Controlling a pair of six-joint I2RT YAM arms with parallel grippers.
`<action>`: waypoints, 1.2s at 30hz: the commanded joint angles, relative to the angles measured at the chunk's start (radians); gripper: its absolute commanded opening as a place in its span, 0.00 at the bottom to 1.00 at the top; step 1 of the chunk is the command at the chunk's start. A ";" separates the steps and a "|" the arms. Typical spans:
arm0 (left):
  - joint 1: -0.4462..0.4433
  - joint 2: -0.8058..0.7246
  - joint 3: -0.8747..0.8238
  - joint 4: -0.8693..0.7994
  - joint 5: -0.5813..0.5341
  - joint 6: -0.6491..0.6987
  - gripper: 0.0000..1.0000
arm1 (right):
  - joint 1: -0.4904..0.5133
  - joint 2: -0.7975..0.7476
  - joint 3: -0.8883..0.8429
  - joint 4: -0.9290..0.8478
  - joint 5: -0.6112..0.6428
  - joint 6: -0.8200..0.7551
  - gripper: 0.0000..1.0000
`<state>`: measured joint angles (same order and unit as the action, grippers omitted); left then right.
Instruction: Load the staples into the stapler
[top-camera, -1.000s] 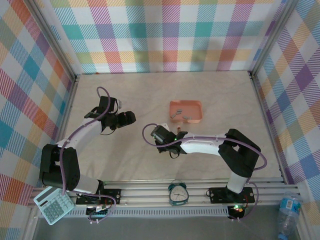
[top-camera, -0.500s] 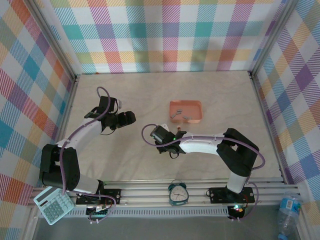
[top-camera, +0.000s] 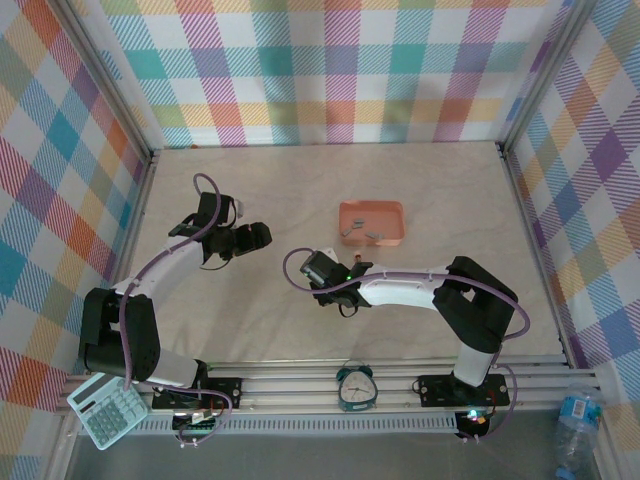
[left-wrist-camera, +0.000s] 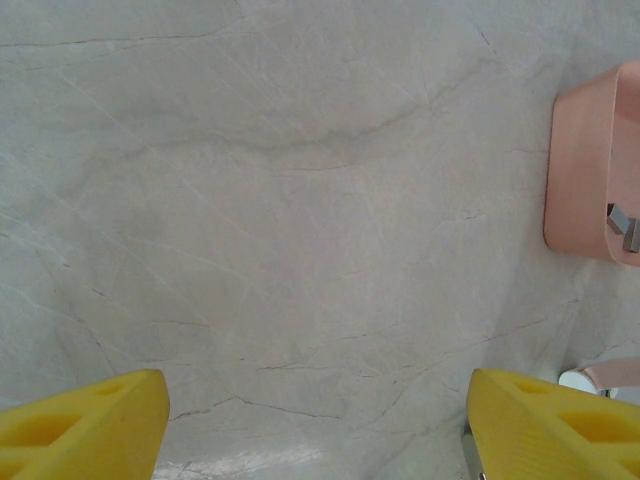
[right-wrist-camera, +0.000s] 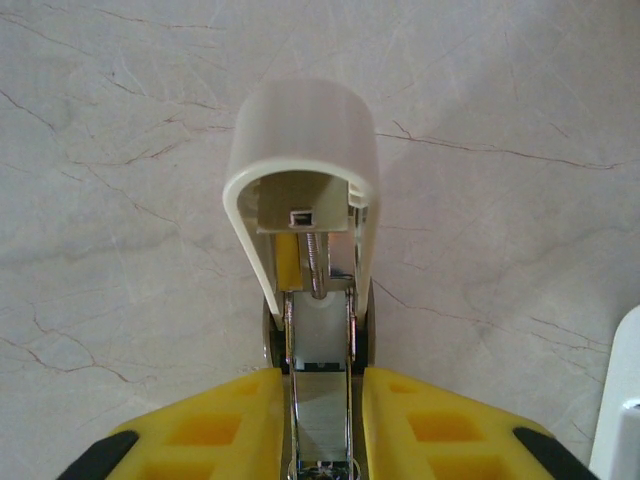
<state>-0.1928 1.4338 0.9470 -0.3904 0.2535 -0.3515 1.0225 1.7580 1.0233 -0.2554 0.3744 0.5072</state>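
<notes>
In the right wrist view a small cream stapler (right-wrist-camera: 300, 150) lies on the table with its lid swung up. A grey strip of staples (right-wrist-camera: 322, 415) lies in its bare metal channel. My right gripper (right-wrist-camera: 322, 400) straddles that channel, its yellow fingers (right-wrist-camera: 210, 430) a hair off the rails, open. From above, the right gripper (top-camera: 343, 273) hangs over the stapler (top-camera: 356, 259), just below the tray. More staples (top-camera: 372, 236) lie in the pink tray (top-camera: 372, 209). My left gripper (top-camera: 262, 236) hovers to the left, open and holding nothing.
The pink tray's wall (left-wrist-camera: 585, 170) and the stapler's tip (left-wrist-camera: 605, 377) sit at the right edge of the left wrist view. Bare marble tabletop (left-wrist-camera: 300, 200) spreads under the left gripper (left-wrist-camera: 318, 430). A small clock (top-camera: 355, 385) stands on the near rail.
My right gripper's jaws have parted slightly around the stapler's channel, leaving the staple strip in it. The left arm has not moved.
</notes>
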 joint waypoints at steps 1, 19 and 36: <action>0.017 -0.001 -0.004 0.003 0.015 -0.004 0.78 | 0.010 -0.024 0.000 -0.003 0.007 -0.010 0.29; 0.018 -0.018 -0.008 0.022 0.039 0.007 0.77 | -0.041 -0.093 -0.019 0.020 -0.129 0.002 0.16; 0.018 -0.016 -0.012 0.028 0.043 0.002 0.78 | -0.076 -0.008 0.031 0.037 -0.177 0.002 0.15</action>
<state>-0.1928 1.4334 0.9451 -0.3828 0.2729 -0.3481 0.9516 1.7348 1.0245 -0.2245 0.2123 0.5076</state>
